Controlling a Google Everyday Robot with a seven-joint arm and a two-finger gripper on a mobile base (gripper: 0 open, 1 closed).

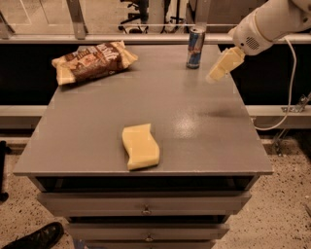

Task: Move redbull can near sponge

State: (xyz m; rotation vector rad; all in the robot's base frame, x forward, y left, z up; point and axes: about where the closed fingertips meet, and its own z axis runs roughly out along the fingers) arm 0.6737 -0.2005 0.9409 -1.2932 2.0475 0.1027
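This looks like an office or a robotics lab rather than a home. A plain grey cabinet (87, 141) with drawers (146, 203) stands on a speckled hard floor (286, 214), and behind it are metal posts (77, 19) with glass between them and the wheeled base of an office chair (134, 10). A white robot arm (277, 22) reaches in from the upper right, its pale gripper (214, 76) hanging over the cabinet's far right edge, and a cable (293, 82) trails down beside it.
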